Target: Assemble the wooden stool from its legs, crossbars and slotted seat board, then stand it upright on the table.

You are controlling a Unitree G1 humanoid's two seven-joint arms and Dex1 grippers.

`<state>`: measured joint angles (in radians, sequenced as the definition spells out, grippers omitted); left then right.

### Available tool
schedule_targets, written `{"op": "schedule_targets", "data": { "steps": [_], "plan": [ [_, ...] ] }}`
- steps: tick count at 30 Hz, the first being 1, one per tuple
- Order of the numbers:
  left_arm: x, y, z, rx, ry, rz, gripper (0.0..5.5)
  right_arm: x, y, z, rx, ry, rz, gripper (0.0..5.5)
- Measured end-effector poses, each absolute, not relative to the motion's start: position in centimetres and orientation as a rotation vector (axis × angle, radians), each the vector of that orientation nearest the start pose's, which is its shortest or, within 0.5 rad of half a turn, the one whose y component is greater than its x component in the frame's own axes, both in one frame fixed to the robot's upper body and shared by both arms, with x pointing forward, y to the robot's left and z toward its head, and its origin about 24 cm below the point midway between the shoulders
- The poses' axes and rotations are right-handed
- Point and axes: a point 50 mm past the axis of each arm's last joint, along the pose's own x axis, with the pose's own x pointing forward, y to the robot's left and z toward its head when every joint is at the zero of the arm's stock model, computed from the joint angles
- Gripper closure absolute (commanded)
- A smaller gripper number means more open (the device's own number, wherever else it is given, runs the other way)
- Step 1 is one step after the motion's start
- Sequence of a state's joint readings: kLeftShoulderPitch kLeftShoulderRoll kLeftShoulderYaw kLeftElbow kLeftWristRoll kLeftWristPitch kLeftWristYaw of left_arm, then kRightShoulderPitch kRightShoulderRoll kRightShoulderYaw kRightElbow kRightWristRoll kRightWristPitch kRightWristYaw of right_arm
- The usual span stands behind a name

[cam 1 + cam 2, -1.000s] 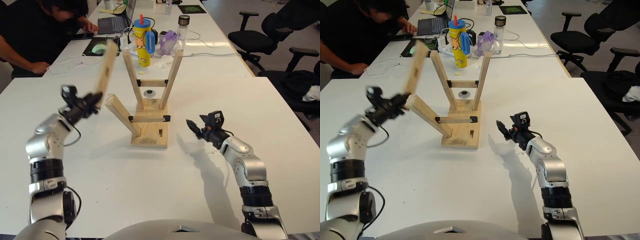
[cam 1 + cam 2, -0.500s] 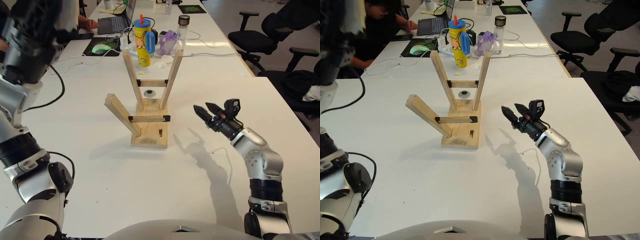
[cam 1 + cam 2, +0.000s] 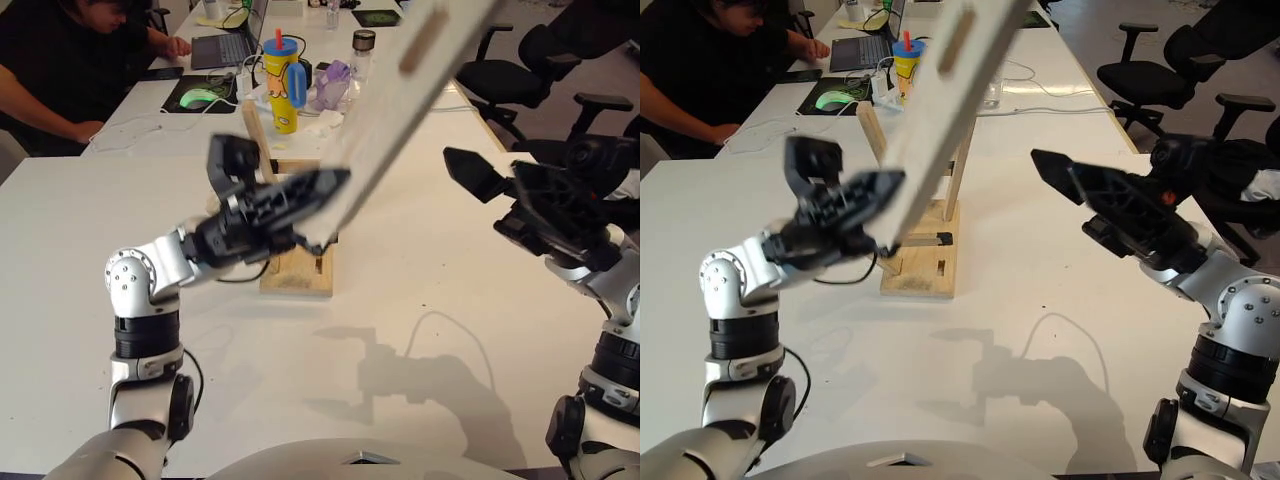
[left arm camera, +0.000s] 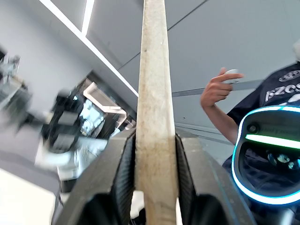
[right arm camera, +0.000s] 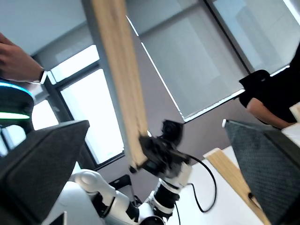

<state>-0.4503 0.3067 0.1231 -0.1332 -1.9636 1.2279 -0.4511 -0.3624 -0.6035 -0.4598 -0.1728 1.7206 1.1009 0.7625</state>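
Stool leg [image 3: 395, 110] is clamped in left hand [image 3: 325, 212]; right hand [image 3: 478, 192] wide open.

The room is bright, lit evenly from above, and the white bench [image 3: 430, 290] returns this light without hard glare. Shadows on it are soft and grey. In the head views the wooden leg [image 3: 400, 100], very near the camera, looks pale and smeared, while the far things are sharper. In the left wrist view we see a ceiling light strip [image 4: 93, 52], and one side is blurred. In the right wrist view bright windows [image 5: 89, 117] stand behind, so the fingers [image 5: 42, 159] of the right hand [image 5: 154, 124] appear dark and unfocused.
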Motion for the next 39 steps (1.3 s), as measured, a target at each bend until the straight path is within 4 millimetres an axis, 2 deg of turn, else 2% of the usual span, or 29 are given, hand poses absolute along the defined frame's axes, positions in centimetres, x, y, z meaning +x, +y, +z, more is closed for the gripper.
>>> {"op": "schedule_targets", "data": {
  "steps": [6, 10, 20, 21, 28, 39],
  "plan": [
    [21.6, 10.9, 17.4, -1.234, 0.492, -1.866, 4.46, 23.0, -20.0, 23.4, 0.951, -0.105, 1.588, 0.1],
    [21.2, 10.7, 16.9, -1.28, 0.523, -1.911, 4.46, 23.2, -19.4, 23.2, 0.988, -0.111, 1.614, 0.1],
    [21.3, 10.6, 15.6, -1.363, 0.579, -1.888, 4.46, 22.2, -18.5, 24.1, 0.973, -0.165, 1.708, 0.1],
    [21.2, 10.7, 15.4, -1.367, 0.587, -1.882, 4.46, 22.2, -18.4, 24.1, 0.975, -0.165, 1.707, 0.39],
    [21.1, 10.7, 15.2, -1.363, 0.615, -1.875, 4.46, 22.1, -17.9, 24.1, 0.964, -0.159, 1.713, 1.31],
    [20.9, 10.5, 15.0, -1.367, 0.629, -1.878, 4.46, 22.3, -18.0, 24.0, 0.972, -0.171, 1.693, 3.16]
  ]
}}
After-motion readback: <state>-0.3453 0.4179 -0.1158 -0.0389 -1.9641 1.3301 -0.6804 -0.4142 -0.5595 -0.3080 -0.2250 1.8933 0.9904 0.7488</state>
